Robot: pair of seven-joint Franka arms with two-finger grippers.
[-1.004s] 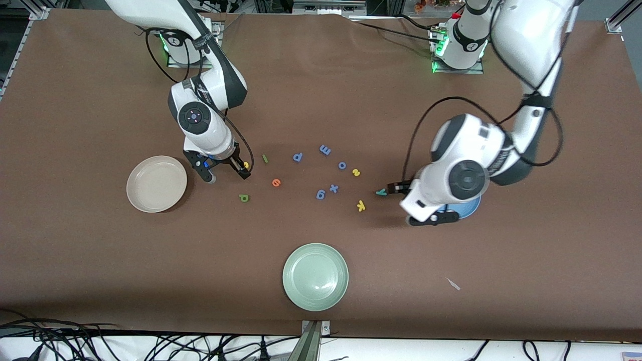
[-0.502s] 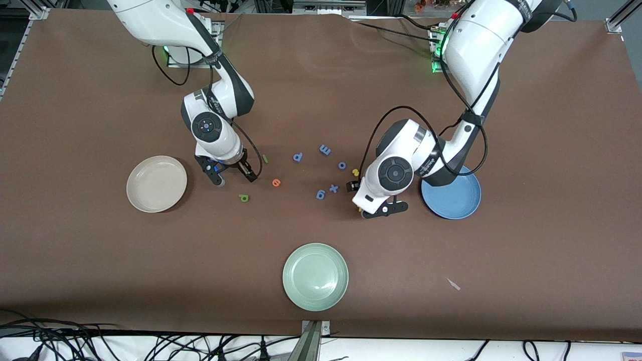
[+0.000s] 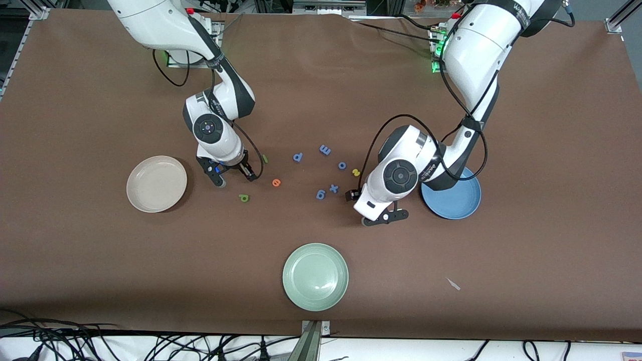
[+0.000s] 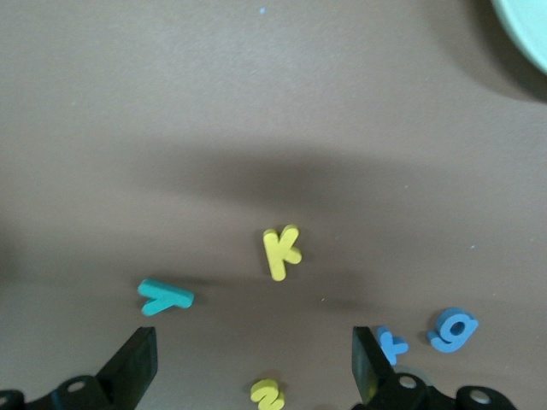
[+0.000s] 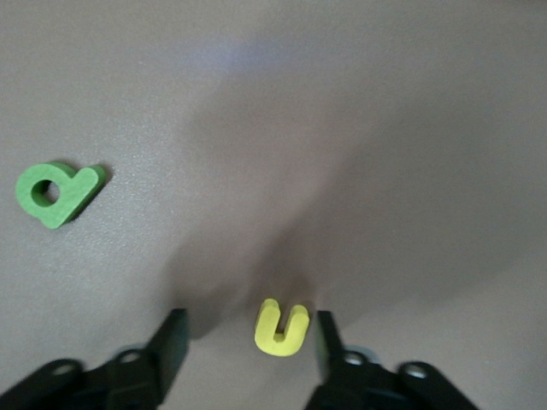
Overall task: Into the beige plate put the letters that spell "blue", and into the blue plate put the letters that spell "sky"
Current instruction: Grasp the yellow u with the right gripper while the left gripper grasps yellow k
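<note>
The right gripper point(image 5: 248, 346) straddles the yellow u point(image 5: 282, 327), fingers apart and not yet touching it, positioned to pinch it for the beige plate point(image 3: 156, 184); the left gripper point(image 4: 252, 367), wide open, hovers above the yellow k point(image 4: 281, 251) and teal y point(image 4: 165, 297).

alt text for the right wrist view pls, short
The right gripper sits low over the brown table, its two black fingers either side of the yellow u with gaps showing, not yet clamped. The dark green b lies flat on the table, apart from the gripper.
</note>
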